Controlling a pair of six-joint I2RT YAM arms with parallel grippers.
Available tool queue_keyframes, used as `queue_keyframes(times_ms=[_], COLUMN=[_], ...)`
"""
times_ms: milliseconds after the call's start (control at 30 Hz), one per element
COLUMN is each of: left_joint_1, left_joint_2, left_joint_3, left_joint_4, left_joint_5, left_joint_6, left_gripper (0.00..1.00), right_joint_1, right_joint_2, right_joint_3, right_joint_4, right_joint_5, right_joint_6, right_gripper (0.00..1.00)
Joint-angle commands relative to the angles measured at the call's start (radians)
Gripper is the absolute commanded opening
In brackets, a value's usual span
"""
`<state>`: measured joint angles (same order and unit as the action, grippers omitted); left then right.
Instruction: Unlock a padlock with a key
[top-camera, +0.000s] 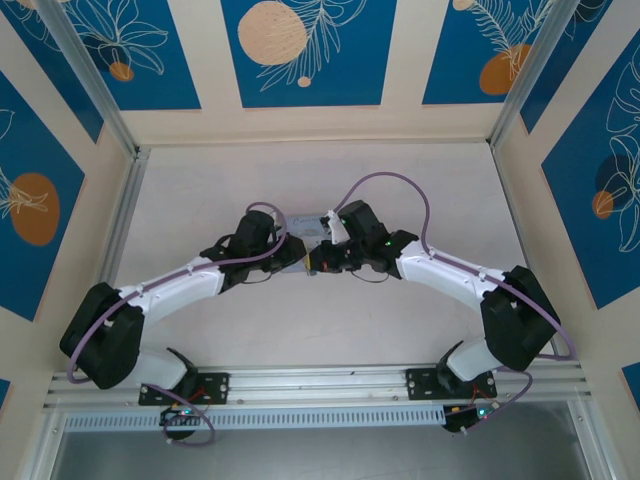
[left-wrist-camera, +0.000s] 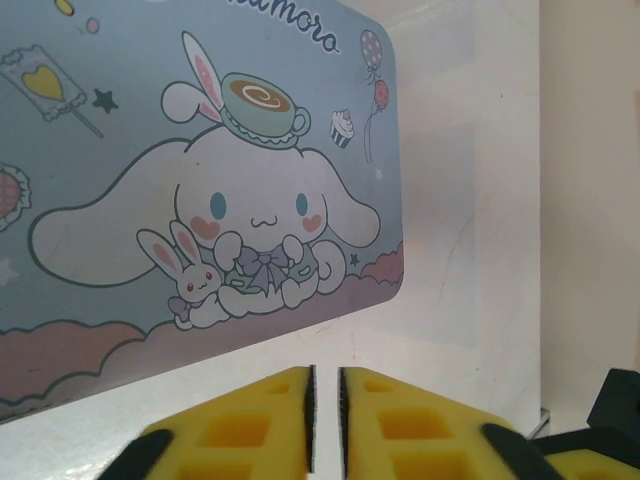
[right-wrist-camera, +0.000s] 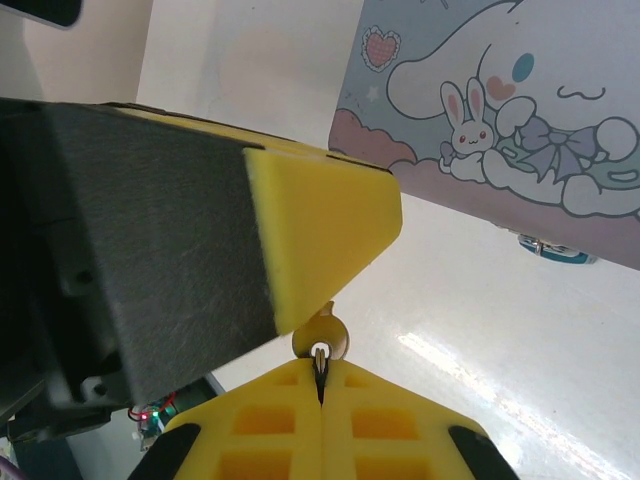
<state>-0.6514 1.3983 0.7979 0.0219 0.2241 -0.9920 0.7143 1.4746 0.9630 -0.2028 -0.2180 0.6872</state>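
White arms (top-camera: 175, 288), purple cables (top-camera: 395, 180), yellow pincers (left-wrist-camera: 325, 400)

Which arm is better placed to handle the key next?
Right, probably. The right gripper is shut on the key, whose head sticks up between its fingertips. The left gripper has its fingers nearly together, with nothing seen between them.

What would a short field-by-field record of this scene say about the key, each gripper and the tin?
right gripper: shut on the key
key: rounded end with a hole pokes out past the fingertips
left gripper: nearly shut, with a thin slit and nothing seen in it
tin: pastel cartoon lid, lying on the white table, just beyond both grippers
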Motion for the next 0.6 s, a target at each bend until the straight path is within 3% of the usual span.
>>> queue_keyframes(times_ms=[0,233,433,533,567], left_joint_1=[-0.017,-0.019,-0.022,-0.022,-0.022], left_joint_2=[0.008,0.007,0.009,0.011,0.012], left_joint_3=[0.033,0.032,0.032,0.034,0.036], left_joint_4=[0.012,0.013,0.016,0.017,0.016], left_joint_5=[-0.005,-0.005,-0.005,-0.005,-0.006], left_joint_6=[-0.005,-0.006,-0.007,-0.006,-0.005], left_gripper=[0.25,0.25,0.14,0.00,0.00], right_joint_1=[0.007,0.006,0.005,0.005,0.004], right_joint_2=[0.010,0.013,0.015,0.015,0.011], right_joint_3=[0.009,0.011,0.011,0.013,0.013], right_joint_4=[0.011,0.012,0.014,0.014,0.013], right_joint_5=[-0.020,-0.020,-0.020,-0.021,-0.022], right_joint_6=[0.005,0.006,0.008,0.008,0.010], right_gripper=[0.00,0.00,0.00,0.00,0.00])
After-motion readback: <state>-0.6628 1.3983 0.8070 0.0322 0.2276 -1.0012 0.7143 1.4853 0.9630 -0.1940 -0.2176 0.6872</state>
